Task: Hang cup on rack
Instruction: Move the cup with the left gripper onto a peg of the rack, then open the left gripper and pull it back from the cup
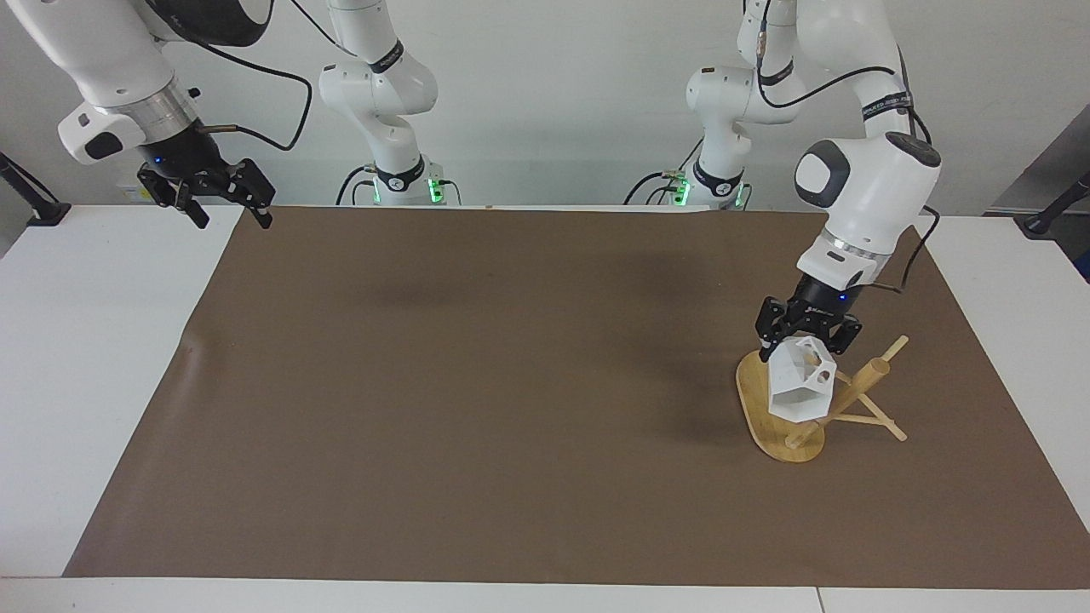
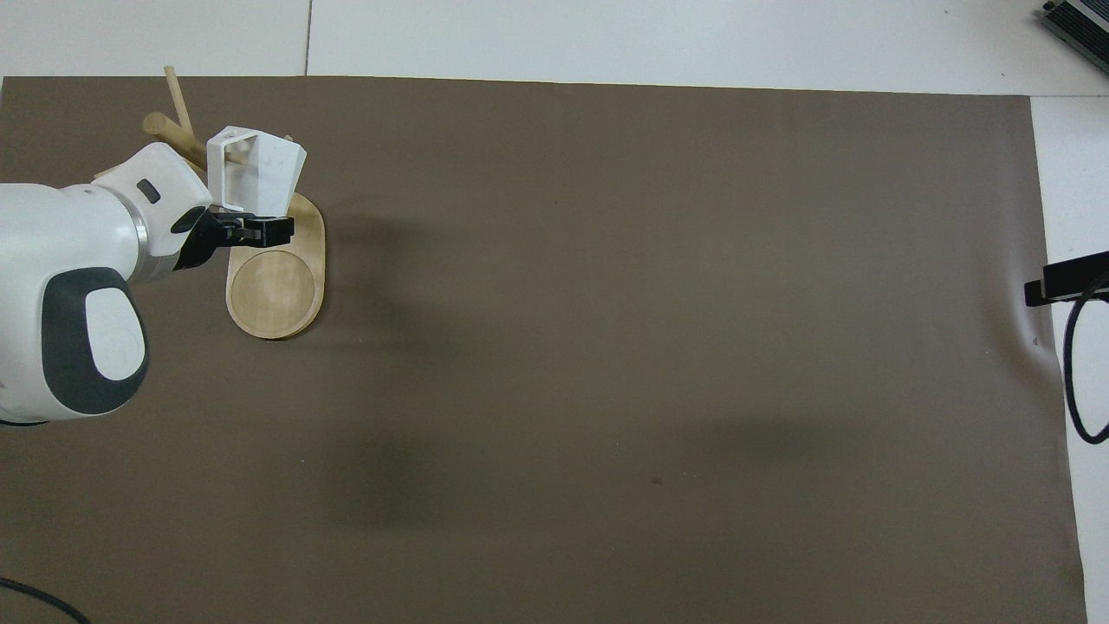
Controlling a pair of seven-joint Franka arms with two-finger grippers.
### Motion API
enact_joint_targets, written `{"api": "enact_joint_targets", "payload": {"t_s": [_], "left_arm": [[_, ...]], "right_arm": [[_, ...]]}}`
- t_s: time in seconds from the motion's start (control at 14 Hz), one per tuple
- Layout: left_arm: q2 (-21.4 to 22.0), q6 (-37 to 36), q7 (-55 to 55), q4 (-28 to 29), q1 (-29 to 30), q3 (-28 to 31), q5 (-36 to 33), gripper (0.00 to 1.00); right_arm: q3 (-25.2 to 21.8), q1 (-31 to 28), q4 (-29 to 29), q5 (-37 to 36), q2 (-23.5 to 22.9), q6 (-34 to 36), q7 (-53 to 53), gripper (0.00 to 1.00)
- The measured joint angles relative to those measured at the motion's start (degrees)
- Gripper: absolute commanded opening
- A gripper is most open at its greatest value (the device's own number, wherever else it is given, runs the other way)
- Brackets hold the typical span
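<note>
The white faceted cup (image 1: 797, 392) (image 2: 260, 166) hangs tilted in the air over the bamboo rack's oval base (image 1: 753, 393) (image 2: 274, 291). Its handle side, with the hole, is turned toward the rack's post (image 1: 858, 385) and sits right against the thin pegs. My left gripper (image 1: 806, 344) (image 2: 246, 227) is shut on the cup from above, on the cup's end nearer the robots. Whether a peg passes through the handle I cannot tell. My right gripper (image 1: 228, 213) waits open with nothing in it, above the mat's corner at the right arm's end.
A brown mat (image 1: 477, 383) covers most of the white table (image 1: 85, 358). The rack stands on it toward the left arm's end. A dark stand (image 1: 34, 204) sits at the table edge by the right gripper.
</note>
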State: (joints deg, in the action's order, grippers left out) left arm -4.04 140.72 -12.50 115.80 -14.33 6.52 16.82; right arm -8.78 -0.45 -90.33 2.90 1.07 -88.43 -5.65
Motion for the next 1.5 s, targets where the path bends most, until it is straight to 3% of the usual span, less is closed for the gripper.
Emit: {"api": "enact_joint_targets", "payload": {"t_s": [0.57, 0.64, 0.72, 1.15, 1.5], "left_arm": [[-1.05, 0.45, 0.28, 0.00, 1.61, -0.04, 0.45, 0.00], [-1.05, 0.45, 0.39, 0.00, 1.61, -0.06, 0.49, 0.31], [-1.06, 0.45, 0.45, 0.00, 1.61, -0.10, 0.51, 0.99], [-1.10, 0.13, 0.49, -1.06, 1.61, -0.34, 0.50, 1.00], [-0.35, -16.36, 0.47, -10.73, 1.93, 0.27, -2.54, 1.00]], "right_arm": [[0.19, 0.29, 0.00, -6.29, 0.00, -1.60, 0.02, 1.00], [0.20, 0.29, 0.00, -6.32, 0.00, -1.60, 0.03, 1.00], [0.19, 0.28, 0.00, -6.32, 0.00, -1.60, 0.04, 1.00], [0.16, 0.15, 0.00, -6.31, 0.00, -1.60, 0.06, 1.00], [0.16, 0.15, 0.00, -6.31, 0.00, -1.58, 0.06, 1.00]]}}
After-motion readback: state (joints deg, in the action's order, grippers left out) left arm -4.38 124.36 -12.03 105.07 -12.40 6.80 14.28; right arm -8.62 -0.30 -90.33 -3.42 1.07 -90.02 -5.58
